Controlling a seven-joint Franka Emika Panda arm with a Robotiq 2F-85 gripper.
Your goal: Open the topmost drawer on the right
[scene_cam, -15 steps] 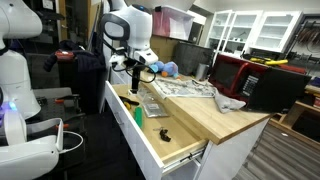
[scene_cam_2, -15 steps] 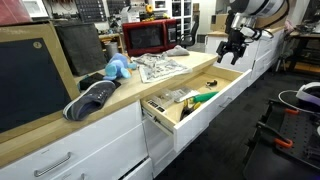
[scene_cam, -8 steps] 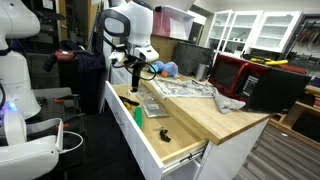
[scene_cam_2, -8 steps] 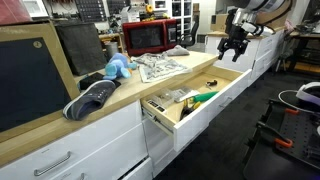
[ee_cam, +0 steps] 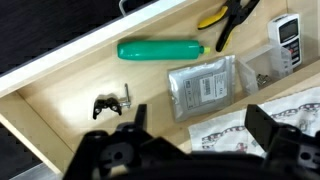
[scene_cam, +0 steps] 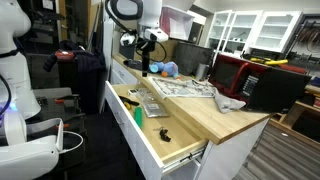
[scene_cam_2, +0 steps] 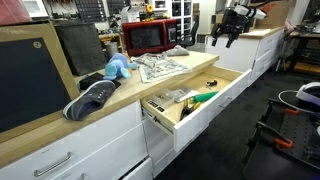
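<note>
Hovering empty, fingers spread wide, the black two-fingered claw (scene_cam_2: 225, 36) hangs above the far end of the wide, shallow white drawer (scene_cam_2: 212, 108), already open, long axis along the wooden counter (scene_cam_2: 150, 86).

In the wrist view the fingers (ee_cam: 274, 140) are blurred and cut by the bottom edge

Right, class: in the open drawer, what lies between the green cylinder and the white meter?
In the wrist view, black-and-yellow pliers lie between the green cylinder and the white meter, on the floor of the topmost drawer.
</note>
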